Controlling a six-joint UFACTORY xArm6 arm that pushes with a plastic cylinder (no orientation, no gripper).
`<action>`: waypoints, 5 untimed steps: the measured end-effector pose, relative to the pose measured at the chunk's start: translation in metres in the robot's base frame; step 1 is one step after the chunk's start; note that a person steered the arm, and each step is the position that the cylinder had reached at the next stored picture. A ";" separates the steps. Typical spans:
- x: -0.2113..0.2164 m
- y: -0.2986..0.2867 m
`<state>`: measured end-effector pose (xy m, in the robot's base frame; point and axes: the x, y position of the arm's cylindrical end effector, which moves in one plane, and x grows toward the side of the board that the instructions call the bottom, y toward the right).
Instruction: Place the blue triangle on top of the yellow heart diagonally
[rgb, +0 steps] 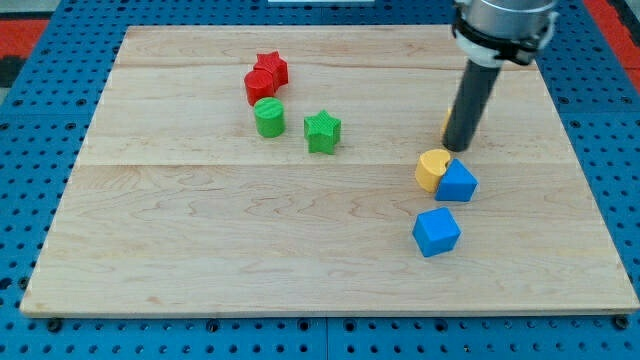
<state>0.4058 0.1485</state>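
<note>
The blue triangle (458, 182) lies at the view's right, touching the right side of the yellow heart (432, 168). My tip (459, 146) rests on the board just above these two blocks, close to the heart's upper right edge. A yellow-orange block (446, 127) is mostly hidden behind the rod.
A blue cube (436, 232) sits below the heart. At the upper left, a red star (271, 68) and a red block (259, 87) touch, with a green cylinder (269, 117) under them and a green star (322, 131) to its right. The wooden board (200, 230) is framed by blue pegboard.
</note>
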 end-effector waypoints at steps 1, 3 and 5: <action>-0.011 -0.006; 0.097 0.030; 0.075 -0.006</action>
<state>0.4809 0.1430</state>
